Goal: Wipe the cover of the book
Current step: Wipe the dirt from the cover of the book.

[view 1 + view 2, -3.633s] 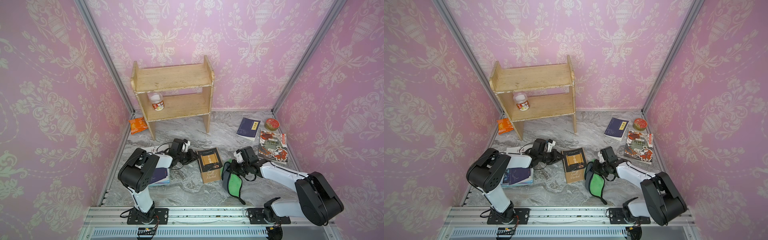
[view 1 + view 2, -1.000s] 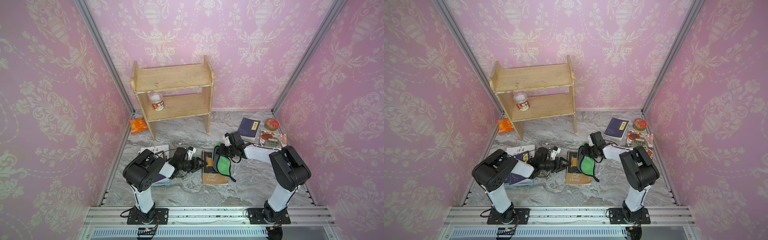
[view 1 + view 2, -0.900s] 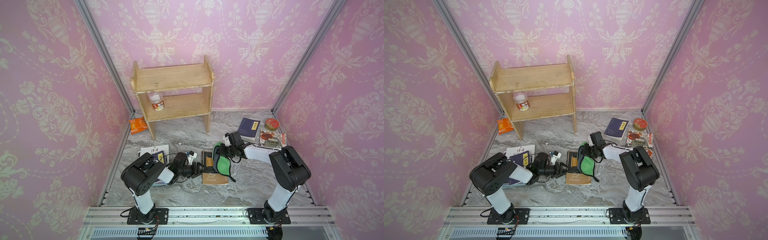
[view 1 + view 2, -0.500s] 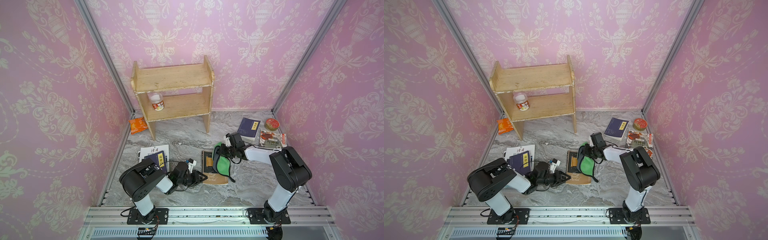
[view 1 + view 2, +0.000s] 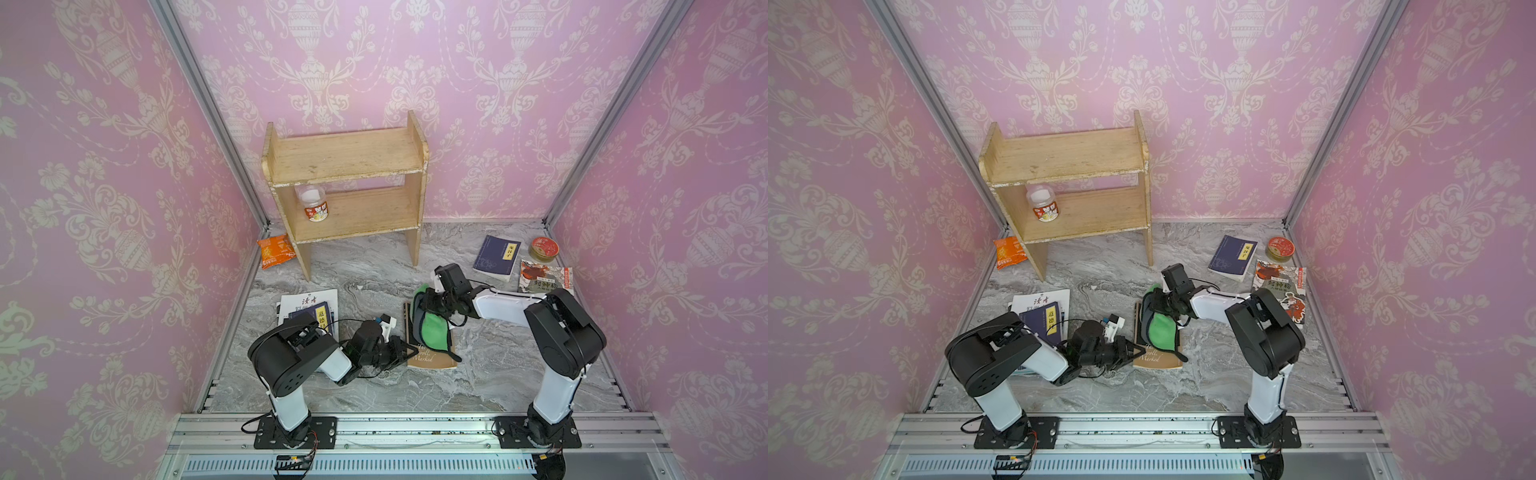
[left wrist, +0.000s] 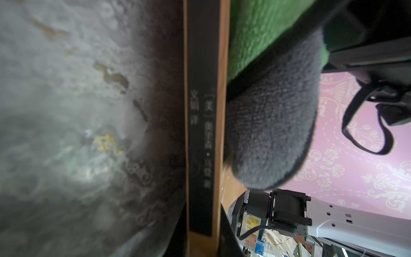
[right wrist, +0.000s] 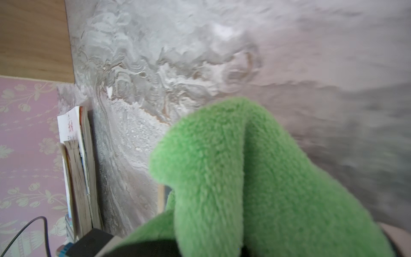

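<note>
Right wrist — grn cloth (image 7: 244, 178) over jaws

Both top views look steeply down from high above the front rail (image 5: 415, 428); the wooden shelf (image 5: 345, 183) sits upper centre, the marble floor (image 5: 361, 266) below. The left wrist camera lies sideways, close against the book (image 6: 200, 133) spine. The right wrist camera peers closely over the green cloth (image 7: 244, 178). All views share that floor.

In both top views lighting is bright and even, shadows soft. Wrist views: grey marble-patterned table (image 6: 66, 133) blurred.
</note>
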Tool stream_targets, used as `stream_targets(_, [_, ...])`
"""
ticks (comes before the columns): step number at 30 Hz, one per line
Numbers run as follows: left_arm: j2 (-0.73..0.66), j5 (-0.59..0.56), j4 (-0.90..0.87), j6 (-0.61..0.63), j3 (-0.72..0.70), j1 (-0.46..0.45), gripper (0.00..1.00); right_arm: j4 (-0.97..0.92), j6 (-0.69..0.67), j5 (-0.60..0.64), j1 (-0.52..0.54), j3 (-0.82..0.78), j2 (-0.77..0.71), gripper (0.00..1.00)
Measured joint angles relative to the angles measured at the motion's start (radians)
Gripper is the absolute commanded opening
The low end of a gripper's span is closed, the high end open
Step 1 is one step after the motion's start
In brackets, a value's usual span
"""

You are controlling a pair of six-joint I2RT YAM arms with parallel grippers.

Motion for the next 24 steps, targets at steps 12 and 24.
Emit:
stream_targets(12, [0.006,0.022,-0.002,0.0,0.003,-0.003,0.0,-0.008,0.005,-0.04,-0.118,-0.162,-0.132,0.0])
stream_targets(24, [-0.005,0.03,-0.066,0.019,0.022,-0.003,0.0,-0.043,0.031,-0.001,0.008,0.059,0.035,0.0])
